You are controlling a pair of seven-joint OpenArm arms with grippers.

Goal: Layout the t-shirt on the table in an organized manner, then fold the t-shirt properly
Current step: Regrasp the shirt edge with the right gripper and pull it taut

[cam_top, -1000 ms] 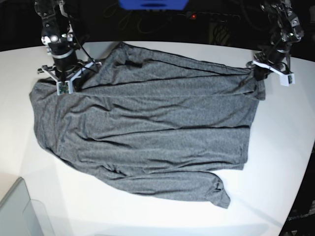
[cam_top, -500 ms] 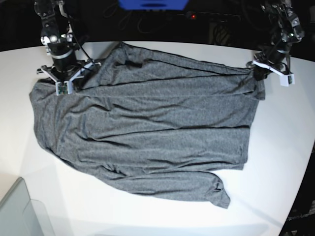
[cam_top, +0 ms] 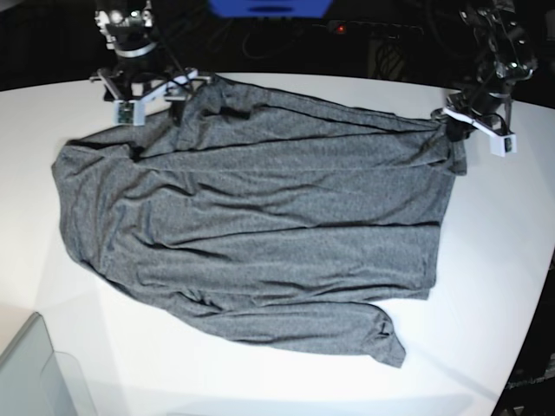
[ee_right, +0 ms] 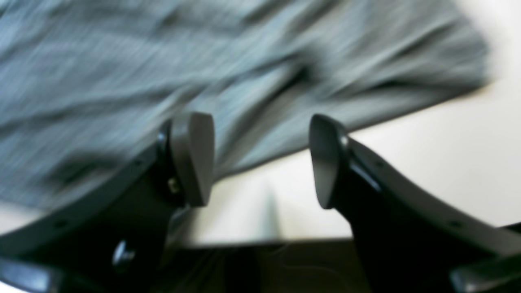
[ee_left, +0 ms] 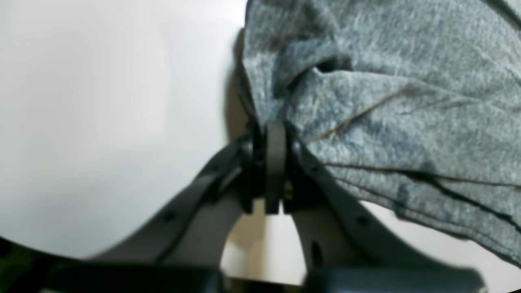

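The dark grey t-shirt (cam_top: 260, 217) lies spread over the white table (cam_top: 494, 260), with one long sleeve along its near side. My left gripper (cam_top: 457, 130) is at the shirt's right far corner. In the left wrist view it (ee_left: 274, 138) is shut on a bunched fold of the t-shirt (ee_left: 386, 101). My right gripper (cam_top: 149, 91) hovers at the far left, by the table's far edge. In the right wrist view it (ee_right: 260, 158) is open and empty, with the blurred t-shirt (ee_right: 163, 69) just beyond its fingertips.
A translucent grey bin corner (cam_top: 35, 373) stands at the near left. The table's curved edge runs down the right side (cam_top: 533, 329). Dark equipment and cables lie behind the far edge (cam_top: 347, 30).
My right gripper has left the shirt's far left shoulder and moved back toward the table's far edge. The left gripper and the shirt have stayed put.
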